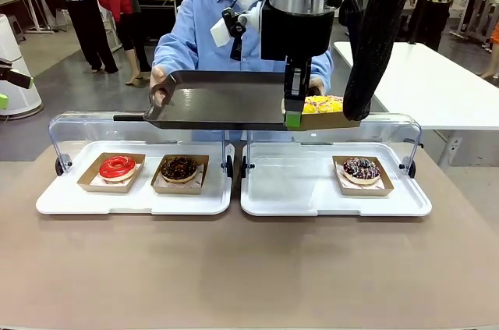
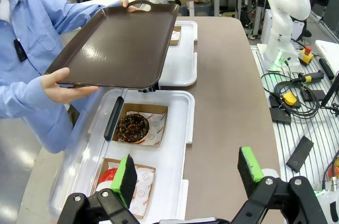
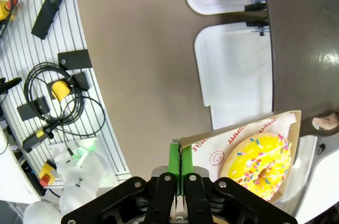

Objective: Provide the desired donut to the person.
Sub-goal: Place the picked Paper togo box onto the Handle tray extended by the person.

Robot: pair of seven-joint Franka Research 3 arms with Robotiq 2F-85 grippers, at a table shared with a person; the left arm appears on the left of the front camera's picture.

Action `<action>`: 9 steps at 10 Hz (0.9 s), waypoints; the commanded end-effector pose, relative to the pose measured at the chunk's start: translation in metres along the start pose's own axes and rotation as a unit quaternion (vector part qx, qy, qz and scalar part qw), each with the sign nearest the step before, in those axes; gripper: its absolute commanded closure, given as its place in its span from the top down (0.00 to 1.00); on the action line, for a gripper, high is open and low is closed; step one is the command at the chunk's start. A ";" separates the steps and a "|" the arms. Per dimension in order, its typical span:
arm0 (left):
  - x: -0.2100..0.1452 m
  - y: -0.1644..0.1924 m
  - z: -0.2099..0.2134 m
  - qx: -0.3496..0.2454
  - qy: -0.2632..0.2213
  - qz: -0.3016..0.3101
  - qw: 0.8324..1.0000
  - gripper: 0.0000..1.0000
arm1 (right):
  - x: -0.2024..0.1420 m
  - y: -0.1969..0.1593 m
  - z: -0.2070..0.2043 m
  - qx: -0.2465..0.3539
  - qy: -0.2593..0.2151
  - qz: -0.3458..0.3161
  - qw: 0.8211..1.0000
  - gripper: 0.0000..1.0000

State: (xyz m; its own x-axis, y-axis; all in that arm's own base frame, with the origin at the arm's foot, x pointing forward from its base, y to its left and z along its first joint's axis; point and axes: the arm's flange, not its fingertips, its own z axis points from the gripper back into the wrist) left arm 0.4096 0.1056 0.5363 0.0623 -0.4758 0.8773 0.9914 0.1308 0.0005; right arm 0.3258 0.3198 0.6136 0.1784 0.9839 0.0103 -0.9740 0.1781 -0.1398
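Front: you see the right gripper (image 1: 292, 118) clamped on the yellow donut's (image 1: 322, 104) carton (image 1: 334, 122), at the edge of the person's (image 1: 195, 33) brown tray (image 1: 218, 100). The left white tray (image 1: 132, 202) holds a red donut (image 1: 118, 166) and a chocolate donut (image 1: 179, 168); the right white tray (image 1: 312, 197) holds a sprinkled donut (image 1: 361, 169).
Left wrist: the left gripper (image 2: 188, 173) is spread and empty.
Right wrist: the fingers (image 3: 173, 158) pinch the carton's rim.

Front camera sits raised above the table's (image 1: 249, 267) near edge, tilted down over the trays toward the person (image 1: 195, 26). Left wrist camera hangs high off one end, looking down the table's length. Right wrist camera points straight down, very close on the yellow donut (image 3: 259, 163) in its card box (image 1: 331, 122). All three catch that donut and the dark tray (image 1: 218, 100).
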 end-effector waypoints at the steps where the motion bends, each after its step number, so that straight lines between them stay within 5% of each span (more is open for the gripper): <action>1: 0.001 -0.001 0.002 -0.001 -0.002 -0.001 1.000 1.00 | 0.000 0.003 0.003 0.000 0.003 -0.008 1.000 0.00; 4: 0.001 -0.001 0.002 -0.001 -0.002 -0.001 1.000 1.00 | 0.000 0.000 0.000 0.000 0.000 0.000 1.000 0.02; 9: 0.001 -0.001 0.002 -0.001 -0.002 -0.001 1.000 1.00 | 0.014 -0.059 0.045 -0.048 -0.057 0.036 0.997 0.02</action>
State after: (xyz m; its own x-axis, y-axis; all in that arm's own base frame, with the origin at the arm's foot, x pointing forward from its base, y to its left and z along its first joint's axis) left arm 0.4096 0.1056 0.5364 0.0623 -0.4758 0.8773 0.9914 0.1309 0.0006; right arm 0.3596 0.3206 0.6609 0.1254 0.9876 0.0939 -0.9668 0.1429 -0.2120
